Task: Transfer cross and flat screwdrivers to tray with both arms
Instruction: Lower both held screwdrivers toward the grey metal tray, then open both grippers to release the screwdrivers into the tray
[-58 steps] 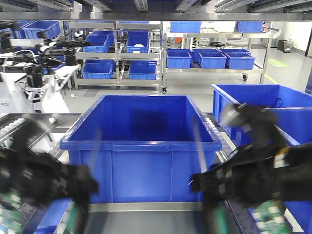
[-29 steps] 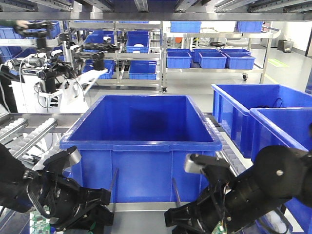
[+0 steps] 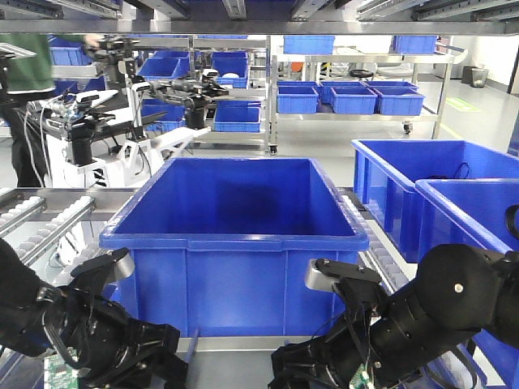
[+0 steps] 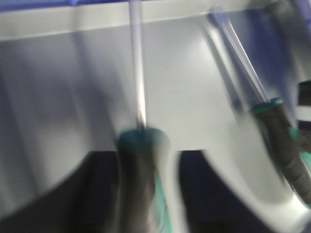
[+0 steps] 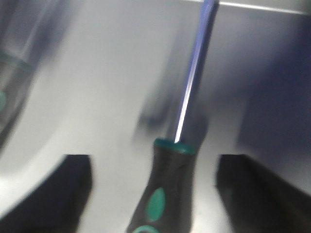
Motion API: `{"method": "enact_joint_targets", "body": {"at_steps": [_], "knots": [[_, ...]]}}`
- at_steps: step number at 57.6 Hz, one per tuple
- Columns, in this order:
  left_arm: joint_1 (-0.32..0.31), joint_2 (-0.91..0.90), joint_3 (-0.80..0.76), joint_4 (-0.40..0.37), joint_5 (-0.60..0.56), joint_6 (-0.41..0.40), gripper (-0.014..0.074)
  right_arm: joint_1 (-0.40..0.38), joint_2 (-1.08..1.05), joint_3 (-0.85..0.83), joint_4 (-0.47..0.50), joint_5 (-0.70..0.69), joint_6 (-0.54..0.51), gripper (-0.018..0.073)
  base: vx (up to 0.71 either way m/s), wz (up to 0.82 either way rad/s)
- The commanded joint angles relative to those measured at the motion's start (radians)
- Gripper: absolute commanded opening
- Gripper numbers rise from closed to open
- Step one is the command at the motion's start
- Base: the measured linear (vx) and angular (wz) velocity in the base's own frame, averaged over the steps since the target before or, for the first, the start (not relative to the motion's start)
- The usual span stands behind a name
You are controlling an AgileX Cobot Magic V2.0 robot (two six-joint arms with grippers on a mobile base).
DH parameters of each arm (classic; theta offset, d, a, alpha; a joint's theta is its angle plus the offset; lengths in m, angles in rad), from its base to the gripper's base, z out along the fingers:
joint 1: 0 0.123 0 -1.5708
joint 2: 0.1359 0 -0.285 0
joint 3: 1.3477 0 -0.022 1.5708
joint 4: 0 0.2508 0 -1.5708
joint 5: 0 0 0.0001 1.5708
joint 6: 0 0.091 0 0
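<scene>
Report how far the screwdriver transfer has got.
Picked up: each arm carried a screwdriver, one by the left gripper, one by the right gripper. In hand: nothing; both screwdrivers lie in the grey tray. Left: moving both arms away.

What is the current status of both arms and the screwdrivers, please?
Left gripper open around one screwdriver, shaft forward. Right gripper open around the other screwdriver. Both low over grey tray, in front of blue bin. No obstruction visible.
</scene>
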Motion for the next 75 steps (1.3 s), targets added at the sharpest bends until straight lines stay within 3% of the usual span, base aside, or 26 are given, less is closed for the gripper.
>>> {"method": "enact_joint_targets", "body": {"at_steps": [1,42,51,59,68,75], "knots": [[-0.006,-0.035,-0.033,-0.033,-0.021,0.003,0.0568,-0.003,-0.042,-0.034,0.025,-0.037,-0.003,0.0627,0.00,0.00],[-0.003,-0.033,-0.030,-0.030,-0.024,0.009,0.0575,-0.003,-0.042,-0.034,0.006,-0.033,-0.016,0.0438,0.00,0.00],[-0.007,-0.089,-0.019,0.045,-0.037,0.008,0.0568,-0.003,-0.042,-0.034,0.006,-0.031,-0.016,0.0404,0.00,0.00],[-0.004,-0.269,0.090,0.098,-0.188,-0.003,0.0505,-0.003,-0.042,-0.034,0.006,-0.028,-0.016,0.0377,0.00,0.00],[-0.002,-0.521,0.345,0.171,-0.454,-0.003,0.0377,-0.003,-0.042,-0.034,0.006,-0.026,-0.014,0.0349,0.00,0.00],[-0.002,-0.717,0.541,0.219,-0.594,-0.003,0.0259,-0.003,-0.042,-0.034,0.006,-0.026,-0.014,0.0330,0.00,0.00]]}}
